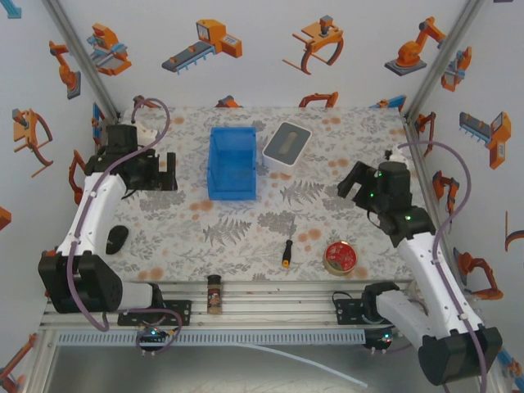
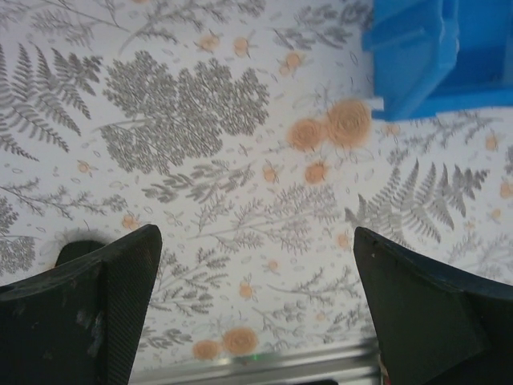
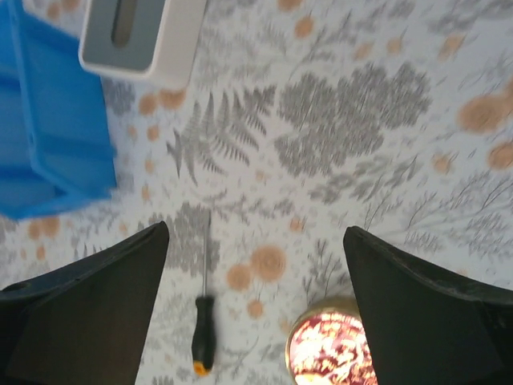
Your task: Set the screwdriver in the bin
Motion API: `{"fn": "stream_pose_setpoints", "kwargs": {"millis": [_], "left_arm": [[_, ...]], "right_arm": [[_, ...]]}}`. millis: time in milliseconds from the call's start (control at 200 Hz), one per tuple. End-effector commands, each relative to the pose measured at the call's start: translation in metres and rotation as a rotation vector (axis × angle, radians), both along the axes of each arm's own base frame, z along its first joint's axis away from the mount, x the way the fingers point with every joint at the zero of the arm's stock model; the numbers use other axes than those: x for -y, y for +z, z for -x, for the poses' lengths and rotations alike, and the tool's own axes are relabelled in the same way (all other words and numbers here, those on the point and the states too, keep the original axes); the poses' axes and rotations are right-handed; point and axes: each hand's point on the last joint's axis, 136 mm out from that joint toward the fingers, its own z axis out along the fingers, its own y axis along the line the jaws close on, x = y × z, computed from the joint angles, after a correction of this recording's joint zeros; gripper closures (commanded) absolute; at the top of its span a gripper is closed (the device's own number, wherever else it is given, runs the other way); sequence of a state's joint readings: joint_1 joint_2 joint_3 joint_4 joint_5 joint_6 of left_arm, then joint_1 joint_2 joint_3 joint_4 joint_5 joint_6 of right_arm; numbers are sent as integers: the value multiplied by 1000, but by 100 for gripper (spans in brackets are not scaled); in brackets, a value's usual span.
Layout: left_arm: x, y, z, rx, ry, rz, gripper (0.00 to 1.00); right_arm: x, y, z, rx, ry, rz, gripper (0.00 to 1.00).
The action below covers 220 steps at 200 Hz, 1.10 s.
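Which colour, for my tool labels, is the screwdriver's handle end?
Orange-yellow, on a black handle; the screwdriver shows best in the right wrist view.

Each arm wears white shells between chunky black joint housings: the left arm (image 1: pixel 90 213) toward 9 o'clock in the top view, the right arm (image 1: pixel 438 270) toward 4 o'clock. A mauve cable (image 1: pixel 463 160) loops along each. Small green lights (image 1: pixel 379 174) dot the right wrist. The left gripper (image 2: pixel 256 234) has black, wedge-shaped fingers (image 2: pixel 88 305), faintly scuffed.
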<state>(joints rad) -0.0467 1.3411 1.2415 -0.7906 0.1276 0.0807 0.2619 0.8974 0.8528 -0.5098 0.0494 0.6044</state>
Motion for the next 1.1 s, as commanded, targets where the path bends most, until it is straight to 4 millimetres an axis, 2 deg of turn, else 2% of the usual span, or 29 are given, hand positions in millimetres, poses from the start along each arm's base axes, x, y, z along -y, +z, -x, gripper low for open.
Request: {"fn": "stream_pose_setpoints", "kwargs": {"millis": [0,270,335,566,781,851,906,1096], "left_arm": [[11,3,34,-53,-94,11,3],[22,4,49,-73,-106,77,3],[23,5,49,-64,-113,76,3],[55,20,68,-22,-290,194,3],[65,24,75,-21,-346,216,3],[65,22,75,-28,-342,221,3],[64,20,73,-37,-324,220,3],[64,18,68,-47,-312,221,3]], "right_arm": [[-23,-26,40,-176,67,61,22],[-75,-69,85,-405,164,274,26],[-95,-77,90,-420,195,318,26],[-161,-113,96,-448,261,308,27],[-182,-143,97,-502,265,265,31],[-182,-150,99,-518,257,271,31],[-180,-155,100,-526,246,269,36],[-175,-174,106,-556,211,247,38]]}}
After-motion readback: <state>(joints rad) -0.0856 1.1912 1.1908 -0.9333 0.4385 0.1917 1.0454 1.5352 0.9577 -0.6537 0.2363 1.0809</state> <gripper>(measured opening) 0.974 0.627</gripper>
